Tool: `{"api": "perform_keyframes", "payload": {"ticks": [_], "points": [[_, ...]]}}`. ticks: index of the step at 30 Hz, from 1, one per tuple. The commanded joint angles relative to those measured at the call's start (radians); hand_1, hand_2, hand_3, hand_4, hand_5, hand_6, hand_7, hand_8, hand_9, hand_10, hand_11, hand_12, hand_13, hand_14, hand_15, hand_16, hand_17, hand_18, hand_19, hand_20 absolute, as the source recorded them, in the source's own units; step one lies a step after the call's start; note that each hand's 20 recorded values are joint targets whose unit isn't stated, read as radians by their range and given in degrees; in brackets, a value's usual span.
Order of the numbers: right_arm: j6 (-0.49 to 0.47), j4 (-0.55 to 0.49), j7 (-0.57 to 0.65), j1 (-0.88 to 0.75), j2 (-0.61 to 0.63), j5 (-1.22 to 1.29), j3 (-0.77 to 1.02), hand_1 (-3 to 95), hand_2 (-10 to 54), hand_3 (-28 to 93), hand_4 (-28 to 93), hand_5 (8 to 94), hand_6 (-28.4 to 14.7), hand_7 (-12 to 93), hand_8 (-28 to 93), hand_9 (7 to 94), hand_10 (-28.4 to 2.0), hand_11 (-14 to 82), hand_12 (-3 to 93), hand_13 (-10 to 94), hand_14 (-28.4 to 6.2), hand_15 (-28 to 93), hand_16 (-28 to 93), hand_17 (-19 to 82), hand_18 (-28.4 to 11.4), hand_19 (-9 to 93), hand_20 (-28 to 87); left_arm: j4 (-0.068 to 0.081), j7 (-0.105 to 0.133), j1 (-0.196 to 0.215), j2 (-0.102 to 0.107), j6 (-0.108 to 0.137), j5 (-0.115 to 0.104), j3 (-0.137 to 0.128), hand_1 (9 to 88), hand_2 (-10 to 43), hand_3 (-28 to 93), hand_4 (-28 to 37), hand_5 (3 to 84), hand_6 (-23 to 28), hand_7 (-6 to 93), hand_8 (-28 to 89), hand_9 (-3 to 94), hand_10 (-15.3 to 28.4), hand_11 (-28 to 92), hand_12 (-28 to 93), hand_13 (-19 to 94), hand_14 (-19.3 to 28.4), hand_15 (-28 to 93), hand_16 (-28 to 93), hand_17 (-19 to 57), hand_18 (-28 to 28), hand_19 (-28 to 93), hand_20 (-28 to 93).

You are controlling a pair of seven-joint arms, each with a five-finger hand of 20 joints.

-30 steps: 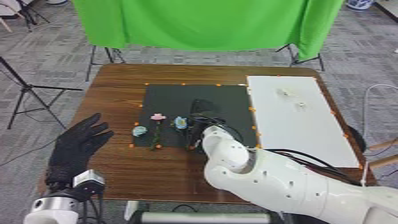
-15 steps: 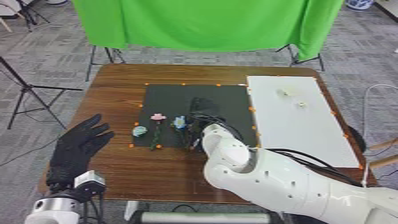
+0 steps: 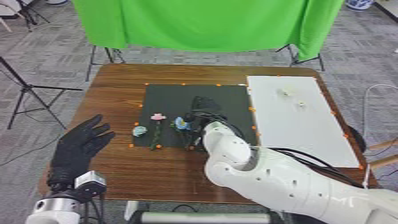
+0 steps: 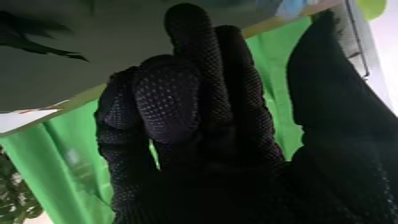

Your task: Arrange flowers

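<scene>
In the head view, my right hand (image 3: 205,106) is low over the black mat (image 3: 169,95), just beside the blue flower (image 3: 182,123). A pink flower (image 3: 158,117) and a pale blue-green flower (image 3: 139,131) lie farther left. My left hand (image 3: 78,142) is off the mat's left side, open. Seen from the right wrist, my right hand (image 4: 209,100) has mostly extended fingers, one bent forward, with the thumb apart and nothing visible between. Pale blue petals (image 4: 290,9) and dark leaves (image 4: 31,37) show beyond it.
A white board (image 3: 302,130) covers the table's right part, with two small whitish flowers (image 3: 286,92) on it. Orange markers line the mat. A green cloth (image 3: 204,25) hangs behind the wooden table (image 3: 115,170).
My right hand has stayed nearly in place over the mat. The blue flower's head has turned and moved a little beside it. The left hand is nearly still.
</scene>
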Motion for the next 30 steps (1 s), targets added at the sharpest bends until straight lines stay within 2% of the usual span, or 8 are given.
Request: {"api": "perform_keyframes", "payload": {"ticks": [1, 11, 15, 17, 22, 23, 26, 30], "points": [[-0.016, -0.013, 0.005, -0.009, 0.012, -0.013, 0.006, 28.6, -3.3, 89, -27, 64.5, -3.9, 18, -14, 74.7, -17.0, 33.0, 15.7, 72, -11.1, 80, 14, 33, -26.5, 93, 30, -0.001, 0.002, 0.026, 0.002, 0.006, 0.001, 0.004, 25.2, 4.3, 83, -18.9, 43.3, 11.9, 15.5, -10, 40.1, 20.1, 28, 10, 32, 27.6, 54, -11, -5.7, 24.1, 64, -5], [0.009, -0.070, -0.025, 0.039, 0.088, -0.010, 0.043, 26.2, -1.2, 89, -26, 63.4, -4.3, 18, -13, 72.9, -17.9, 32.7, 15.7, 70, -11.8, 81, 13, 32, -26.9, 93, 29, -0.008, 0.018, 0.035, 0.010, 0.022, -0.003, 0.007, 25.3, 4.3, 83, -18.9, 43.3, 11.9, 15.5, -10, 40.2, 20.2, 28, 10, 32, 27.7, 54, -11, -5.7, 24.1, 64, -5], [0.011, -0.103, -0.038, 0.061, 0.153, 0.005, 0.068, 25.7, -0.7, 89, -26, 62.9, -4.4, 18, -13, 71.9, -18.3, 32.5, 15.6, 70, -11.9, 81, 13, 31, -26.9, 93, 29, -0.015, 0.028, 0.045, 0.017, 0.035, -0.007, 0.008, 25.3, 4.2, 83, -18.8, 43.3, 11.9, 15.6, -10, 40.1, 20.2, 28, 10, 32, 27.6, 54, -11, -5.7, 24.1, 64, -5], [0.004, -0.123, -0.044, 0.060, 0.199, 0.000, 0.094, 25.6, -0.4, 89, -26, 62.8, -4.3, 18, -13, 71.0, -18.3, 32.1, 15.4, 70, -11.9, 81, 13, 31, -26.8, 93, 29, -0.016, 0.027, 0.043, 0.019, 0.034, -0.007, 0.009, 25.3, 4.2, 83, -18.8, 43.3, 11.9, 15.5, -10, 40.0, 20.2, 28, 10, 32, 27.6, 54, -11, -5.7, 24.1, 64, -5], [-0.079, -0.147, -0.085, 0.011, 0.301, 0.035, 0.231, 25.2, -0.3, 89, -26, 61.1, -4.3, 18, -14, 68.4, -18.9, 30.0, 14.7, 68, -12.6, 81, 13, 30, -26.3, 93, 29, -0.024, 0.031, 0.052, 0.024, 0.045, -0.009, 0.005, 25.4, 4.2, 83, -18.9, 43.3, 11.9, 15.5, -10, 40.1, 20.1, 28, 10, 32, 27.6, 54, -11, -5.7, 24.2, 64, -5], [-0.083, -0.146, -0.081, 0.018, 0.330, 0.052, 0.231, 25.1, -0.2, 89, -26, 60.5, -4.3, 18, -14, 67.3, -19.0, 29.6, 14.6, 67, -12.5, 81, 13, 30, -26.1, 93, 29, -0.023, 0.025, 0.049, 0.021, 0.043, -0.007, 0.004, 25.4, 4.2, 83, -19.0, 43.3, 11.9, 15.5, -10, 40.1, 20.1, 28, 10, 32, 27.6, 54, -11, -5.7, 24.2, 64, -5], [-0.132, -0.148, -0.093, -0.023, 0.395, 0.073, 0.303, 24.8, 0.0, 90, -26, 58.0, -5.0, 18, -14, 63.2, -19.5, 27.7, 14.1, 66, -12.6, 81, 12, 30, -25.8, 93, 29, -0.026, 0.035, 0.059, 0.024, 0.047, -0.010, 0.003, 25.4, 4.2, 83, -19.0, 43.3, 11.9, 15.5, -10, 40.1, 20.2, 28, 10, 32, 27.6, 54, -11, -5.7, 24.2, 64, -5], [-0.188, -0.125, -0.069, -0.047, 0.456, 0.093, 0.364, 25.0, 0.2, 90, -26, 56.5, -4.8, 19, -14, 60.9, -19.6, 25.7, 13.8, 68, -11.2, 84, 11, 31, -25.3, 93, 32, -0.025, 0.034, 0.053, 0.026, 0.050, -0.009, 0.002, 25.4, 4.2, 83, -18.9, 43.3, 11.9, 15.5, -10, 40.1, 20.2, 28, 10, 32, 27.7, 54, -11, -5.7, 24.2, 64, -5]]}}
